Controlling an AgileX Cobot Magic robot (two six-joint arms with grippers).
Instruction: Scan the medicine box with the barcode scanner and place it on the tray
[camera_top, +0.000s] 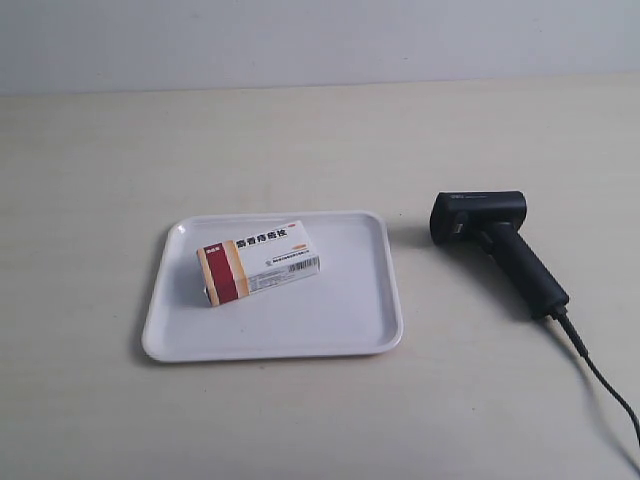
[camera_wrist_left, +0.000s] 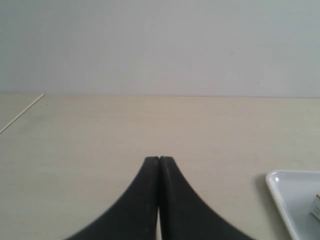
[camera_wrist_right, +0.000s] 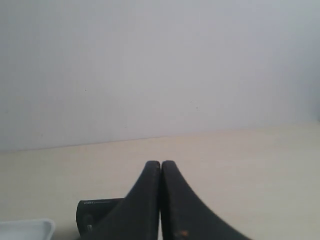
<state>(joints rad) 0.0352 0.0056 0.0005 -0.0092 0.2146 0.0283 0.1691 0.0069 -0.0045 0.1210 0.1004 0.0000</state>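
left gripper (camera_wrist_left: 159, 159): fingertips pressed together, nothing between them, hanging over bare tabletop (camera_wrist_left: 100, 130)
right gripper (camera_wrist_right: 160, 163): fingertips together as well, holding nothing
nearest to left gripper: white tray (camera_wrist_left: 280, 192), only its corner and rim showing at the edge of the left wrist view, a sliver of the medicine box (camera_wrist_left: 316, 206) on it
nearest to right gripper: barcode scanner (camera_wrist_right: 97, 212), head visible just beside and beyond the fingers; tray corner (camera_wrist_right: 30, 227) further off
medicine box place: lying flat inside the tray (camera_top: 372, 330), left of tray centre, toward the tray's far-left area
medicine box axis: long axis (camera_top: 258, 262) slightly skewed to the tray rim; red band end toward the worktop's left edge, barcode face toward the near edge
scanner place: on the worktop right of the tray, apart from it
scanner axis: (camera_top: 497, 247) head toward the tray, handle running to the near-right corner, cable trailing off there
judgement: box already rests on the tray; both arms idle, so task looks finished or not begun, cannot tell
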